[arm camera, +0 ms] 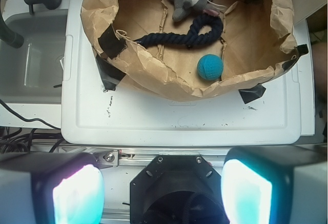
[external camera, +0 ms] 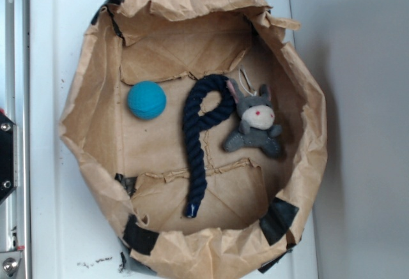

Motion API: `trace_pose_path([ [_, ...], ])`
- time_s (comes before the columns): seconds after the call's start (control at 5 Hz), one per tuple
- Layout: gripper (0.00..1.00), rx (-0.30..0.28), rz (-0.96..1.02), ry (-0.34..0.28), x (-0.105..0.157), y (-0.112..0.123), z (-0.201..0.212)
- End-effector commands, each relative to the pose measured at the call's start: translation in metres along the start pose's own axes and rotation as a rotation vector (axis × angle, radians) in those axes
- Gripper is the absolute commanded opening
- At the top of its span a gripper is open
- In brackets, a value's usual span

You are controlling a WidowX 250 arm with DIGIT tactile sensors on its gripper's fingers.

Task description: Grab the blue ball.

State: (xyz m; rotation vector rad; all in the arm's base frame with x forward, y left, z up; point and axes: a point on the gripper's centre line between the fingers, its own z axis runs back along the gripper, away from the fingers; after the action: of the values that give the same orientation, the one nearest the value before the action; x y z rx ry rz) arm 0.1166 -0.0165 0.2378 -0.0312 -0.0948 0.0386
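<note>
My jaws (arm camera: 163,193) stand wide apart and hold nothing, their two pads glowing at the bottom of the wrist view, well back from the work. The blue ball (external camera: 146,99) lies on the floor of the brown paper bag (external camera: 96,100), in the left centre of the exterior view, apart from the dark rope (external camera: 195,138) to its right and further still from the grey plush toy (external camera: 254,126) beyond that. What worries me is the bag's crumpled wall — it rises close on the ball's left, and a pad coming down on that side could catch the paper, drag the whole bag across the white tabletop (external camera: 48,183), or nudge the ball so it rolls away. A round ball also slips out if I close off-centre. The open room is above the ball and between it and the rope, so I judge a straight descent from overhead, pads clear of the rim, is the safest way in.
</note>
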Motion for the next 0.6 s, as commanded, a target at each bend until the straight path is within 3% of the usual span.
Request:
trace_pose_path([
  [0.0, 1.00, 0.000, 0.000, 0.000, 0.000, 0.000, 0.000],
  [0.2, 1.00, -0.026, -0.090, -0.016, 0.036, 0.013, -0.023],
  [0.4, 1.00, -0.026, -0.090, -0.016, 0.036, 0.013, -0.023],
])
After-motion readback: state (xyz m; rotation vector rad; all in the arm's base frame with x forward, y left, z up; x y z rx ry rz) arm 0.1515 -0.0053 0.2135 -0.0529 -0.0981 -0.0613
